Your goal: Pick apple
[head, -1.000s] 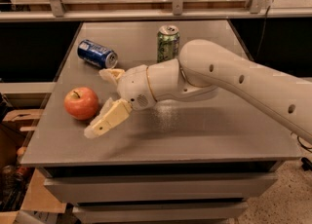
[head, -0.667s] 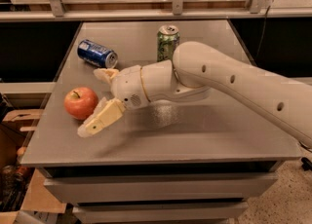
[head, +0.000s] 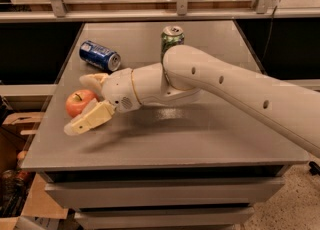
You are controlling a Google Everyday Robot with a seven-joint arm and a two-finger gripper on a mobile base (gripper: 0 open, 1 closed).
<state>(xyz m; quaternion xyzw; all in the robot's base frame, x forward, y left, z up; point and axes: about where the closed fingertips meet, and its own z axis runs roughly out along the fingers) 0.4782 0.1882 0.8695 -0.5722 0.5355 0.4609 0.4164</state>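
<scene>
One apple (head: 78,102) sits near the side edge of the table (head: 210,134), between the spread fingers (head: 92,118) of the gripper (head: 78,105), not clamped. Risk: an off-centre close could squirt it off that edge.

No legible text -- none anywhere

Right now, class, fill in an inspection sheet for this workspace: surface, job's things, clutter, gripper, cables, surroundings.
Surface: grey table, no spills seen.
Job's things: apple sits near the table's left edge, stem up.
Clutter: blue can lies on its side at the back left; green can stands upright behind the arm.
Grippers: gripper open, one finger on each side of the apple; contact cannot be told.
Cables: dark ones behind the table at right and near the floor at the right edge.
Surroundings: cardboard boxes on the floor at left; counter behind the table.
</scene>
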